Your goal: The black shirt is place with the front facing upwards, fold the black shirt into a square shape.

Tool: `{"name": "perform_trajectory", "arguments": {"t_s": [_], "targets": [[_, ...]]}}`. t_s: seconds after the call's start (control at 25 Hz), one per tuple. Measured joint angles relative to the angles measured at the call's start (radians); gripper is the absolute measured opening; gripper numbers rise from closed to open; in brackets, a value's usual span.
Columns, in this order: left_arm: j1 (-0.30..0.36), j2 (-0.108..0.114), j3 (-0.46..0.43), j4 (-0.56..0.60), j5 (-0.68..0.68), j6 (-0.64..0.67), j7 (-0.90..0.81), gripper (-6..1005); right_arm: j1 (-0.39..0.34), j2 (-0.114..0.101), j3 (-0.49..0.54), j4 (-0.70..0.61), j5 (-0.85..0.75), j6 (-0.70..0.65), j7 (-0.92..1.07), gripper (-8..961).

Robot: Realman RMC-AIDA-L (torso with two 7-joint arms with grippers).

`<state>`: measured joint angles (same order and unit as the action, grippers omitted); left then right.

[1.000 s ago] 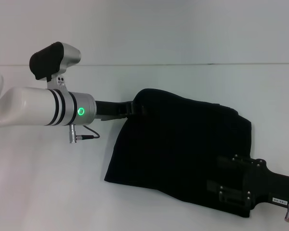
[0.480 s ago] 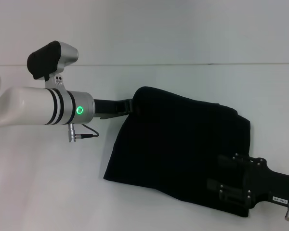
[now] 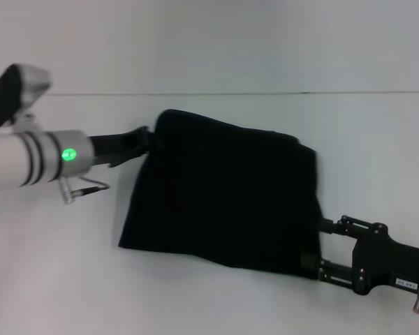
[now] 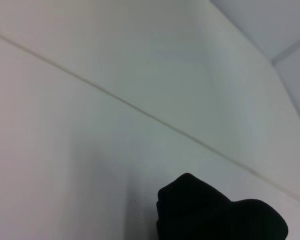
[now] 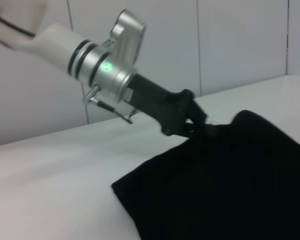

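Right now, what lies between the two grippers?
In the head view, only the black shirt spans the stretch: the left gripper grips its far left corner, the right gripper is open by its near right edge.

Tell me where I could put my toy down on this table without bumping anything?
The bare white table in front of the black shirt is free, and so is the strip behind it up to the wall. It is crowded at the shirt's two ends: the left hand pinches its far left corner, the right hand is open by its near right edge.
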<state>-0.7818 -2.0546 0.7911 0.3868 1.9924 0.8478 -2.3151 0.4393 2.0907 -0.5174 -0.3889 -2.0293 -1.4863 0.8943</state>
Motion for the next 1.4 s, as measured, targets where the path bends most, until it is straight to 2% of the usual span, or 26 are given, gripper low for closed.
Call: {"name": "perform_trajectory", "arguments": {"t_s": [0.12, 0.24, 0.36, 0.64, 0.84, 1.16, 1.28, 1.4], "targets": [[0.045, 0.003, -0.094, -0.002, -0.018, 0.039, 0.02, 39, 0.003, 0.0, 0.02, 0.001, 0.001, 0.003, 0.0, 736], [0.08, 0.003, -0.147, -0.009, -0.042, 0.069, 0.036, 39, 0.006, 0.0, 0.035, 0.002, 0.002, 0.008, 0.0, 736], [0.105, -0.003, -0.156, -0.008, -0.056, 0.071, 0.037, 39, 0.009, 0.0, 0.041, 0.002, 0.002, 0.01, 0.0, 736], [0.11, -0.008, -0.156, -0.002, -0.067, 0.088, 0.104, 48, 0.013, 0.0, 0.05, 0.001, 0.002, 0.011, 0.0, 737], [0.128, -0.003, -0.158, 0.022, -0.092, 0.188, 0.173, 87, 0.015, 0.002, 0.056, 0.001, 0.001, 0.011, 0.0, 737], [0.259, 0.003, -0.182, 0.204, -0.114, 0.379, 0.255, 404, 0.026, 0.003, 0.085, 0.006, 0.02, 0.008, -0.005, 737], [0.309, 0.002, -0.276, 0.262, -0.122, 0.586, 0.48, 523, 0.032, 0.003, 0.086, 0.015, 0.041, 0.008, -0.022, 737], [0.345, 0.0, -0.35, 0.269, -0.122, 0.823, 0.747, 663, 0.036, 0.003, 0.086, 0.015, 0.046, 0.009, -0.058, 737]]}}
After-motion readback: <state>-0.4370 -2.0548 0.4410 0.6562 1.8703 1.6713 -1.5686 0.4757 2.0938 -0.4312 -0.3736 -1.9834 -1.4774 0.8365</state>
